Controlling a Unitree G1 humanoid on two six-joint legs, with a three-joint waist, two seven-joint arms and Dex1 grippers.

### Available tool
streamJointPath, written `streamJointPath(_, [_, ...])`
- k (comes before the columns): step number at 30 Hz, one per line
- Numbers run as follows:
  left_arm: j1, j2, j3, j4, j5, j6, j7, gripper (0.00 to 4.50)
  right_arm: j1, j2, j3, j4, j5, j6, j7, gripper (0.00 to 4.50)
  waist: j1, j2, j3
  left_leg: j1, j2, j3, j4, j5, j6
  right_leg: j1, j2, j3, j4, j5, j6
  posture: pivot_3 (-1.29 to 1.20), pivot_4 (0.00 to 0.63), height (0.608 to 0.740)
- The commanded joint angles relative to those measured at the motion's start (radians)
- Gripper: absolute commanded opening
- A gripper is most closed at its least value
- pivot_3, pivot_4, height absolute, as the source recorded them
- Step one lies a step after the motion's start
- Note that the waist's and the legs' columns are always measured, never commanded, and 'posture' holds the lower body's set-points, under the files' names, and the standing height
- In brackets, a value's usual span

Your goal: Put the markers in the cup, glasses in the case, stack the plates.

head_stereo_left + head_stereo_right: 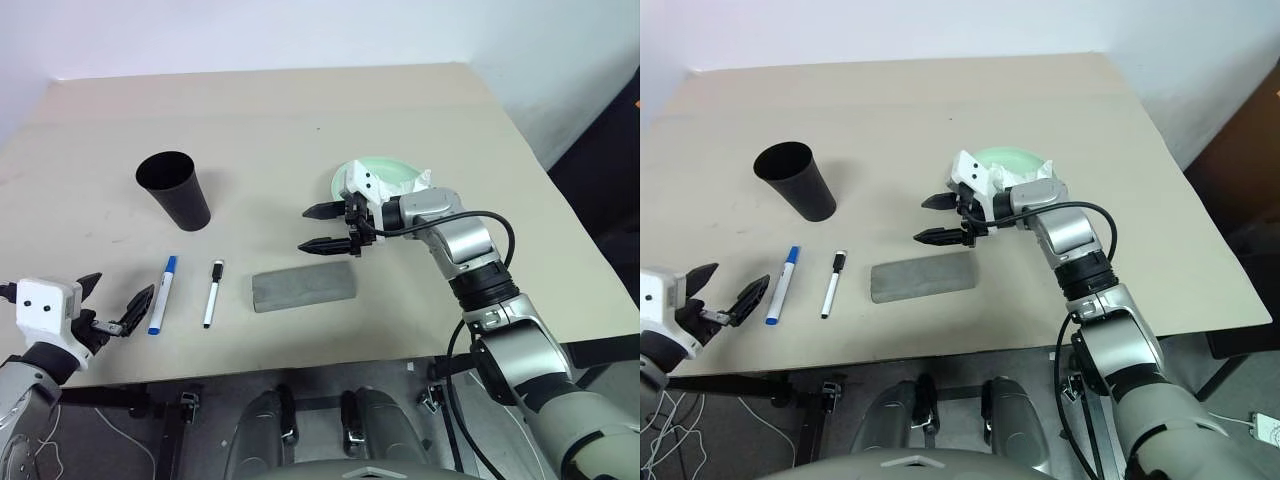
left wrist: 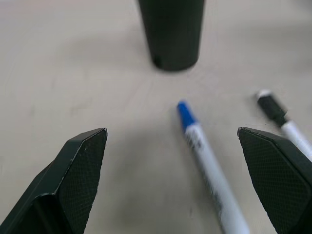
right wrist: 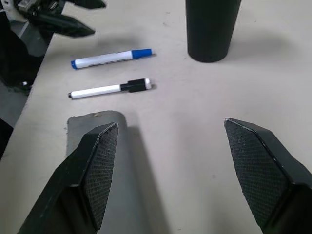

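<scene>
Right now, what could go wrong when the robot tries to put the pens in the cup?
The cup is tall, narrow at its base and stands free, so a bump from the open left gripper might tip it. The blue-capped marker and black-capped marker lie close together; grabbing one could nudge or roll the other. The open right gripper hovers above the case and could knock it.

left tool [image 2: 173, 180] open; blue-capped marker [image 2: 207, 165] between fingers; cup [image 2: 171, 31] beyond
</scene>
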Motion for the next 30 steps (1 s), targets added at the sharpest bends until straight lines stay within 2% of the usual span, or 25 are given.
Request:
streamJointPath(1, [-0.029,0.015,0.002,-0.052,-0.016,0.086,0.05,4.5,-0.038,0.006,-0.007,0.015,-0.003,-0.032,-0.004,3.66,0.0,0.0,0.0,0.0,0.0,0.0,0.0,0.0,0.0,0.0,0.0,0.0,0.0,0.0,0.0,0.0,0.15,0.715])
streamJointPath(14, [-0.234,0.043,-0.147,-0.137,0.014,0.506,0.265,4.5,-0.055,-0.019,-0.018,0.04,-0.015,-0.055,-0.013,3.66,0.001,0.0,0.0,0.0,0.0,0.0,0.001,0.0,0.0,0.005,0.0,0.0,0.0,0.001,0.001,0.0,0.15,0.715])
streamJointPath(21, [-0.408,0.04,-0.135,-0.153,0.009,0.819,0.348,4.5,-0.052,-0.029,-0.023,0.053,-0.027,-0.068,-0.03,3.66,0.007,-0.001,0.0,0.001,0.0,0.0,0.003,0.0,0.0,0.007,0.0,-0.001,0.001,0.002,0.004,0.0,0.15,0.715])
streamJointPath(30, [-0.562,0.018,-0.124,-0.177,0.011,1.107,0.339,4.5,-0.048,-0.033,-0.024,0.059,-0.041,-0.079,-0.061,3.66,0.024,-0.001,0.0,0.001,0.0,0.0,0.004,0.002,-0.003,0.008,0.001,-0.002,0.001,0.002,0.006,0.0,0.15,0.715])
